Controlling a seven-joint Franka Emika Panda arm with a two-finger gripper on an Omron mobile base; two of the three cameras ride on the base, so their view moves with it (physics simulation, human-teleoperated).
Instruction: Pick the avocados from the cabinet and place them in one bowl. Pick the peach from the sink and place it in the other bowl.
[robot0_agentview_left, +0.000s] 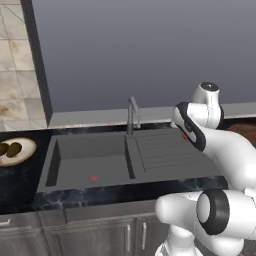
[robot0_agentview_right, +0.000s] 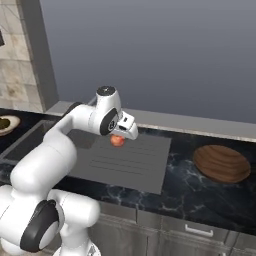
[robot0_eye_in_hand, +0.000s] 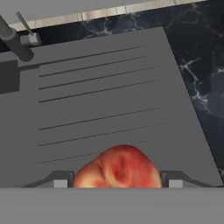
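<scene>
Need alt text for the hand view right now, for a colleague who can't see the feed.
An orange-red peach sits gripped between the claw's two dark finger tips, above the sink's ridged grey drainboard. The faucet base stands at upper left, with dark marbled counter to the right.

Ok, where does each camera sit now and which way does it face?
Left base view: behind the arm's left, facing the sink and faucet; arm lower right.
Right base view: behind its right, over the drainboard; arm lower left, gripper on the peach.
Hand view: looks down past the fingertips.
All share the sink.
</scene>
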